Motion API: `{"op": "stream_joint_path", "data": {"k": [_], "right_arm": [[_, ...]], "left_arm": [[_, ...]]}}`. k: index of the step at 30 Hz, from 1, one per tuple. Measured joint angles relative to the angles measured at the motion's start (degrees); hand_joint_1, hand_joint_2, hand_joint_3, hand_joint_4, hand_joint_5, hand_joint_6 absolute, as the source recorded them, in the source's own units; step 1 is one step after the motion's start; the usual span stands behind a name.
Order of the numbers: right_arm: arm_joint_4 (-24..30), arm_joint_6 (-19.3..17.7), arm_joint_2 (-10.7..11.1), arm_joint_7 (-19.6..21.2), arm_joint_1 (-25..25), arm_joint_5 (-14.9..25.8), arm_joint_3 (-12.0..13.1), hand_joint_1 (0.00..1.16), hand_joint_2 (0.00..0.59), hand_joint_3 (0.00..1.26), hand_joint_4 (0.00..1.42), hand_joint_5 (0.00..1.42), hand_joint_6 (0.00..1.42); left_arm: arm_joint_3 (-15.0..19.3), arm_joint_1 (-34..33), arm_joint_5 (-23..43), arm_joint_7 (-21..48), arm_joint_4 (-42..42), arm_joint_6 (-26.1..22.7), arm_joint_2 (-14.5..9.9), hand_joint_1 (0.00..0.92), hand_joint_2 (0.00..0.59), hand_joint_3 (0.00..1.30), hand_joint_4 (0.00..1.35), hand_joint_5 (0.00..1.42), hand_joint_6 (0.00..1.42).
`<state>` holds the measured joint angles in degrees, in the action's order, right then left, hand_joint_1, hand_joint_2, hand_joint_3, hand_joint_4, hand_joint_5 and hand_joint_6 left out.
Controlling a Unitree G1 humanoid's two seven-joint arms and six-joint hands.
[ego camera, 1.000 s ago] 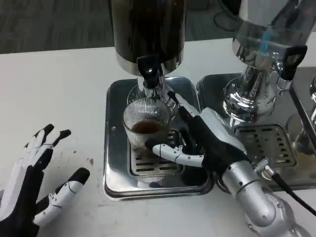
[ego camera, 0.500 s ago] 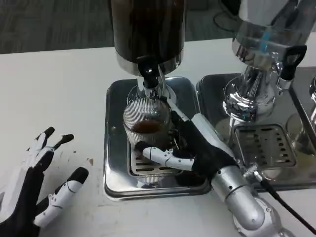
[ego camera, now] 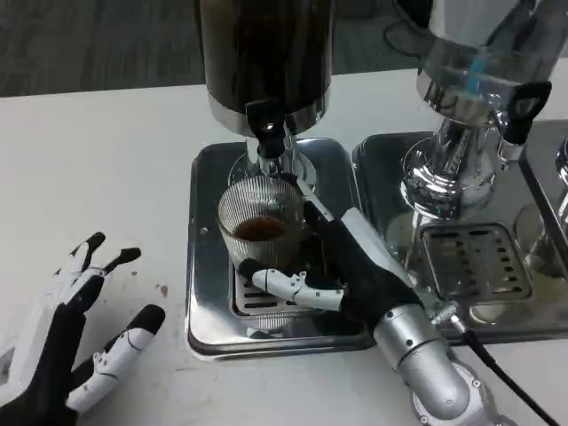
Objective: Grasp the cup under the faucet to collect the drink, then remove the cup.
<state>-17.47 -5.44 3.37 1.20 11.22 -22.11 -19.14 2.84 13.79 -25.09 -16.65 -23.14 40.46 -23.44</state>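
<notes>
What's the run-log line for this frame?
phase: grasp | right hand: open beside cup | cup: under faucet, on drip tray, some dark drink inside | left hand: open, idle above table

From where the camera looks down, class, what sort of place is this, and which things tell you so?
Probably a self-serve drinks station, perhaps in an office: a dark drink dispenser with a faucet over a metal drip tray, a second dispenser beside it, and carpet beyond the table.

Right hand not yet gripping, left hand idle.
The right hand (ego camera: pixel 342 262) reaches forward off its silver forearm, fingers open beside the cup (ego camera: pixel 260 229); the left hand (ego camera: pixel 67 342) hovers with fingers spread apart, holding nothing.
</notes>
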Motion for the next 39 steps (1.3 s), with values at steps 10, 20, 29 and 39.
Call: {"op": "stream_joint_path", "data": {"k": [10,20,29,39], "right_arm": [[-5.2,-3.8,-1.3,1.1,2.5,1.9,1.0,0.65,0.168,0.00,0.02,0.09,0.22],[-8.2,-5.5,-1.9,1.6,4.6,2.0,0.7,0.67,0.168,0.00,0.07,0.16,0.36],[-9.1,-6.1,-2.7,2.9,4.8,1.1,0.3,0.79,0.169,0.00,0.17,0.30,0.52],[-9.3,-6.6,-2.8,4.0,4.9,0.7,-0.3,0.86,0.169,0.12,0.28,0.46,0.67]], "left_arm": [[-0.6,0.1,-0.3,0.0,0.1,-0.3,-0.1,0.000,0.165,0.25,0.00,0.00,0.00],[-0.6,0.2,-0.3,0.0,0.3,-0.5,-0.3,0.000,0.171,0.25,0.00,0.00,0.00],[-0.6,1.3,-0.3,0.0,0.6,-0.8,-0.3,0.000,0.174,0.27,0.00,0.00,0.00],[-0.6,1.3,-0.3,-0.1,1.0,-1.2,-0.3,0.000,0.177,0.28,0.00,0.00,0.00]]}}
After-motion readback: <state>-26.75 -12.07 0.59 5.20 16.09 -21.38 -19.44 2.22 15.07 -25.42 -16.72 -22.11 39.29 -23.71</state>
